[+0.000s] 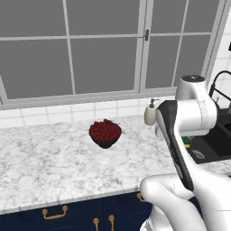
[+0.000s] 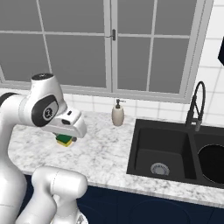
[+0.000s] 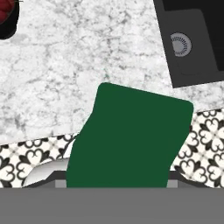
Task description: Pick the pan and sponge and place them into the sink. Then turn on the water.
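From the left base view, my white arm rises at the lower right and hides my end effector; a sliver of the sponge [image 1: 186, 145] shows just behind my forearm, near the black sink [image 1: 212, 146]. A dark bowl of red fruit [image 1: 105, 132] sits on the marble surface [image 1: 54, 158], and a soap dispenser [image 1: 150, 113] stands by the wall.

From the right base view, the sponge hangs under my wrist, green over yellow, raised above the surface left of the sink. The pan [image 2: 213, 162] seems already to lie in the right basin, though it is cut off by the edge. The tap [image 2: 196, 105] arches behind the divider.

In the hand view, the sponge's green top sits between my fingers, so my end effector [image 3: 117, 177] is clamped on it.
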